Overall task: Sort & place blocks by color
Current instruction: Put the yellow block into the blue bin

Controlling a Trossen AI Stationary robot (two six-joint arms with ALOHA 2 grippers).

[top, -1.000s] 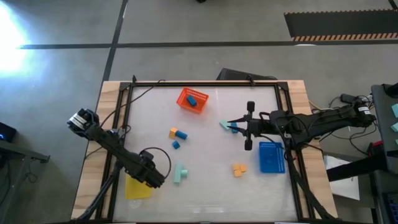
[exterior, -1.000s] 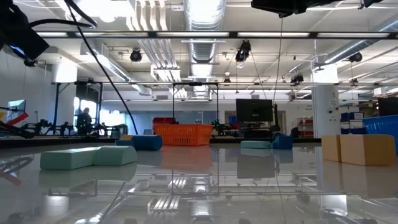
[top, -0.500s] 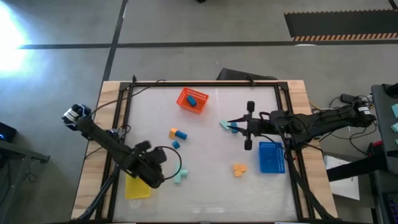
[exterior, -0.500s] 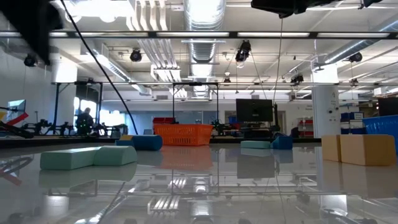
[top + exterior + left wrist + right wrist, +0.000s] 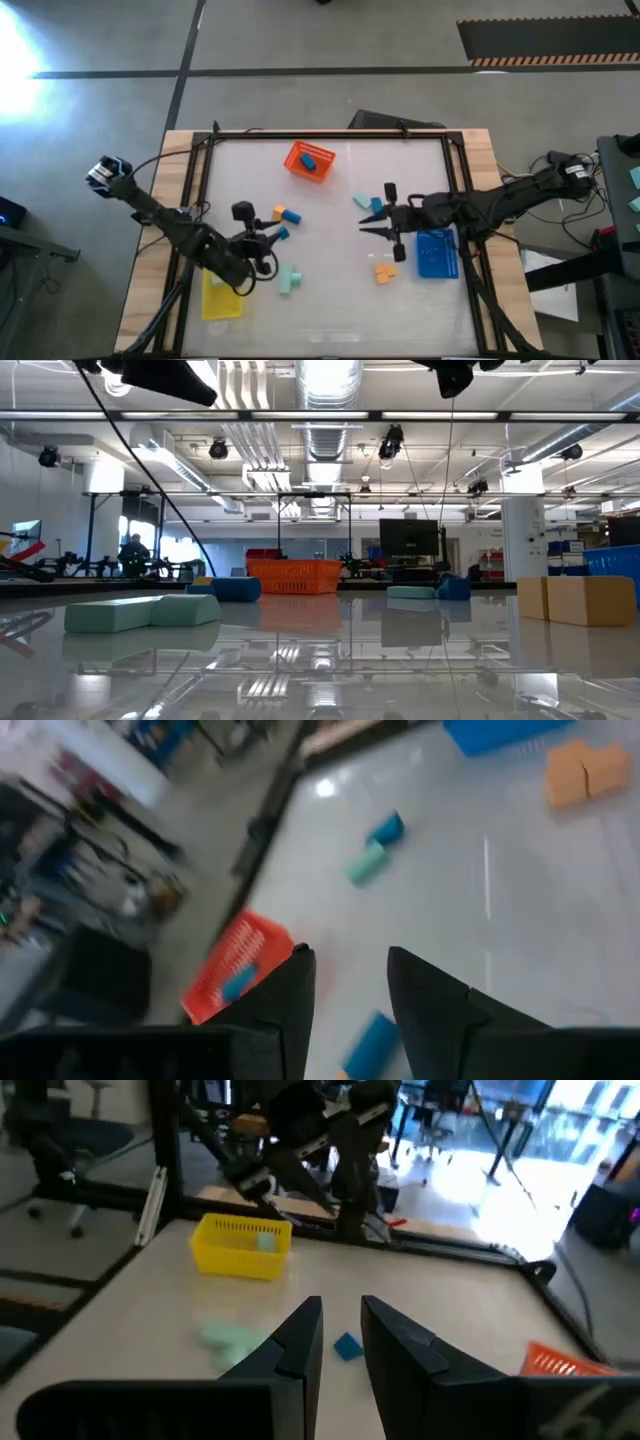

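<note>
Target block: small blue plastic block point(image 5: 284, 232) is lying on the white table, just ahead of the left gripper point(image 5: 266, 240) and between it and the orange-and-blue block pair point(image 5: 285, 214).
Block axis: cannot be told; the wrist view is smeared.
Left gripper: its fingers are being held partly apart, with nothing between them.
Right gripper point(image 5: 366, 231): it is being kept at a narrow gap, empty, between the mint-and-blue blocks point(image 5: 368, 204) and the orange blocks point(image 5: 384, 272).
Nearer arm: the left arm is being judged closer to the blue block.
Change: the left gripper is being swung off the yellow plastic tray point(image 5: 218, 303) towards the blue block; the right one is being drawn back from the mint-and-blue blocks.
</note>
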